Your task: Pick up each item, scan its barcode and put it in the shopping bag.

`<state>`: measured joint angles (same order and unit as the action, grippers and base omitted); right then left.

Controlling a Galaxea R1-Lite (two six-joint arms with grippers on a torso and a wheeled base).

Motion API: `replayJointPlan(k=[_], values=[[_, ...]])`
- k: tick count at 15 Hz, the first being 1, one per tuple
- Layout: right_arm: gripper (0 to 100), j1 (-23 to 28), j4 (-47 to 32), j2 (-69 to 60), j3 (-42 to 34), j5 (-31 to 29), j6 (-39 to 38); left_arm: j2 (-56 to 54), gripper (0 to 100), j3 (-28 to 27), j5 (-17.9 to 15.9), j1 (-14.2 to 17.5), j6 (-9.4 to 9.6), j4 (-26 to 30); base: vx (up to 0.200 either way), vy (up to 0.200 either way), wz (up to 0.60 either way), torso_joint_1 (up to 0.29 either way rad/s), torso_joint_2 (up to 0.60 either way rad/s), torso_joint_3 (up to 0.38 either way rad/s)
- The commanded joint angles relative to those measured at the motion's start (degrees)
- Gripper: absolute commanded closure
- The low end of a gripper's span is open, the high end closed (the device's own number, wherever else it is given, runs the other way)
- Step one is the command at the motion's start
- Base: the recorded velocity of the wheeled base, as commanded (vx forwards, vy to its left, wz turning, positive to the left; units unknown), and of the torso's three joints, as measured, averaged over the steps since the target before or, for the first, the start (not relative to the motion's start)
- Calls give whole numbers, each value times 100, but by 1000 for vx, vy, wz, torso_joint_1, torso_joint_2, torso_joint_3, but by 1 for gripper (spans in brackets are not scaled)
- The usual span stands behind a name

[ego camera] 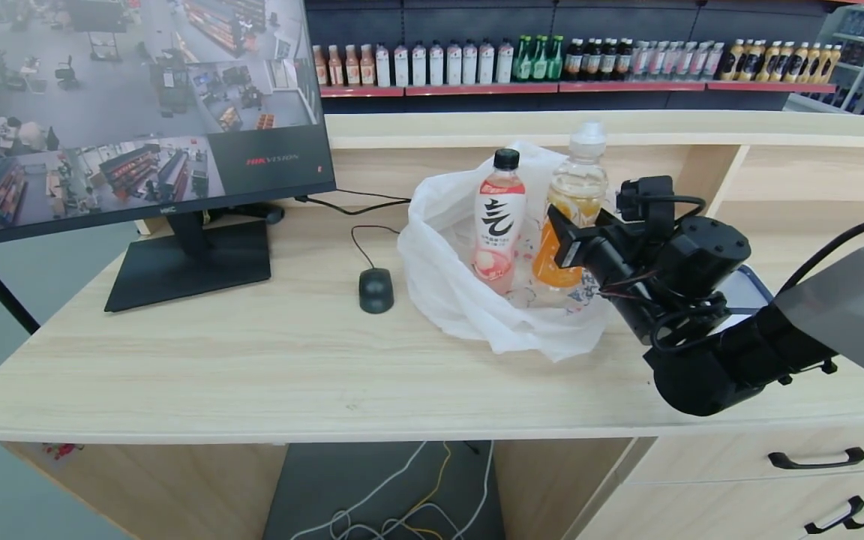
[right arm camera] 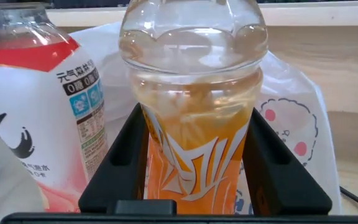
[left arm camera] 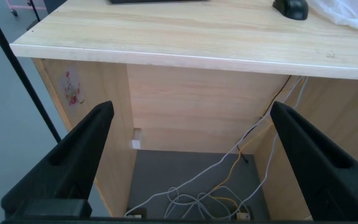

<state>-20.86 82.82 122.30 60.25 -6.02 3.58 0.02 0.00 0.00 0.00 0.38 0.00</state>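
Two bottles stand upright in the white shopping bag point(ego camera: 462, 300) on the right half of the counter point(ego camera: 252, 360): a pink-labelled bottle point(ego camera: 499, 225) on the left and an orange drink bottle point(ego camera: 578, 187) just beside it. The right gripper point(right arm camera: 196, 118) clamps the orange drink bottle (a finger on each side). One mouse point(ego camera: 376, 289) and one monitor point(ego camera: 132, 105) sit left of the bag. The left gripper point(left arm camera: 191, 155) hangs spread and empty in front of the counter's near edge.
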Motion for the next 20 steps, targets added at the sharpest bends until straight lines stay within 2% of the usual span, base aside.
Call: replayJointPlan(k=[1,19,20], values=[[100,29,6,66,5,5,2,-2,0,0,0,-9,-3,0,0,0,0,0,0,0],[100,3,15,163,-241,13,-33,-2,0,0,-9,0,-3,0,0,0,0,0,0,0],[0,3,15,154,-241,13,-33,-2,0,0,0,-9,-3,0,0,0,0,0,0,0]])
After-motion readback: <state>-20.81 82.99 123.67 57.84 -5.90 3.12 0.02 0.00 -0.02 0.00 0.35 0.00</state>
